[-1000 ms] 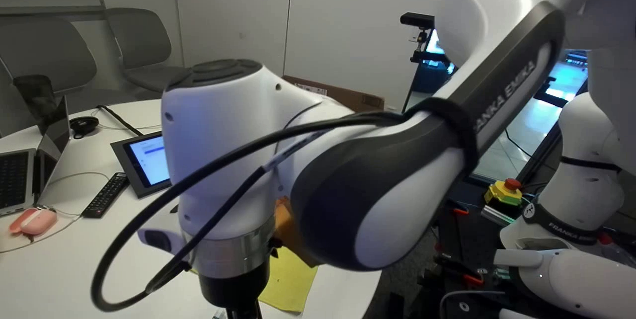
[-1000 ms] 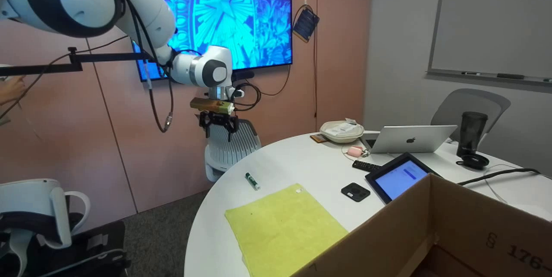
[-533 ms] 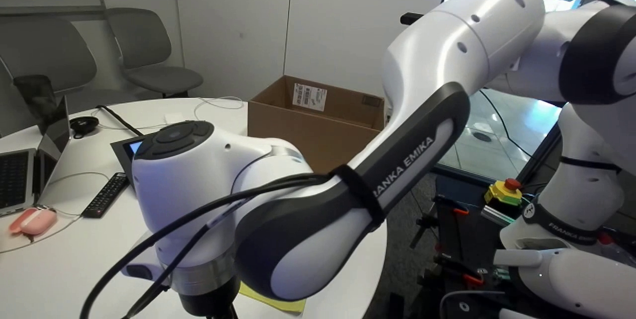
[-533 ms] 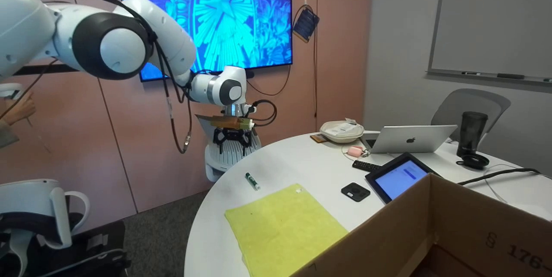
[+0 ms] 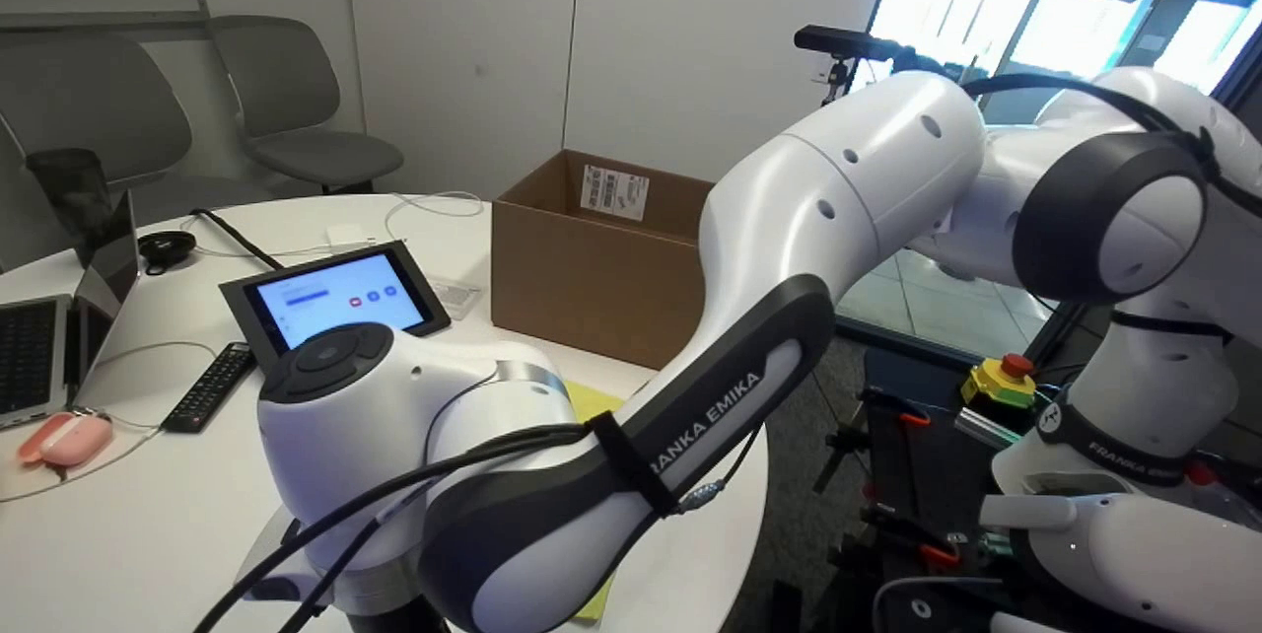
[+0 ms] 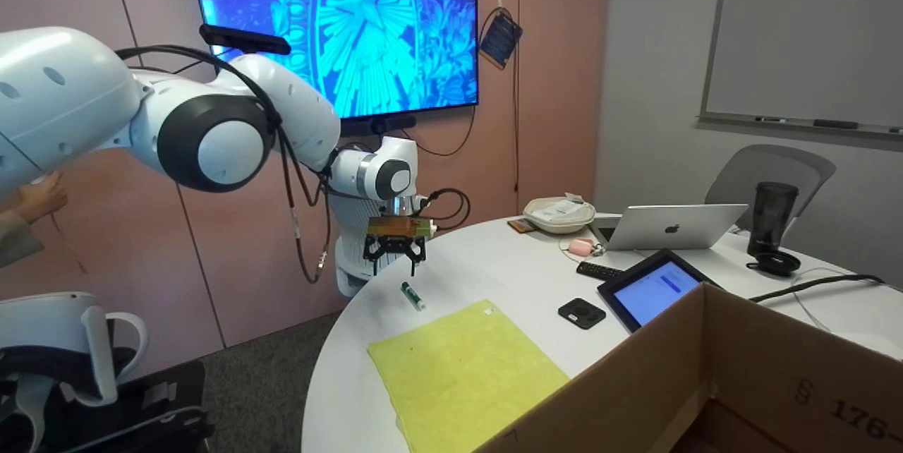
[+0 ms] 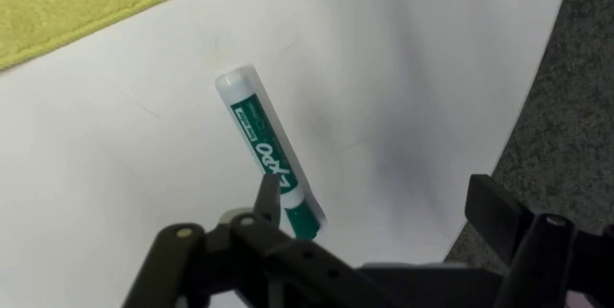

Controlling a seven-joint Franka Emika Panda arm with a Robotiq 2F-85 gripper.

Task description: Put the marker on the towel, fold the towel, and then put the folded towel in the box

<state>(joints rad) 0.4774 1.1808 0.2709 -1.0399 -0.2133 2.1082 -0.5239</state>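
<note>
I've dropped closer to the marker (image 7: pixel 268 152), my gripper (image 7: pixel 374 188) spread wide, nothing held. Marker lies on the table (image 6: pixel 494 266), near the towel (image 6: pixel 465 368), not on it. Looks like lining up the pick; placing, folding, boxing all remain.

white table (image 6: pixel 346 396) | 1 marker (image 6: pixel 413 296) near towel (image 6: pixel 465 375) | box (image 5: pixel 592 283) | tablet (image 6: pixel 655 292) | remote (image 6: pixel 598 271)
</note>
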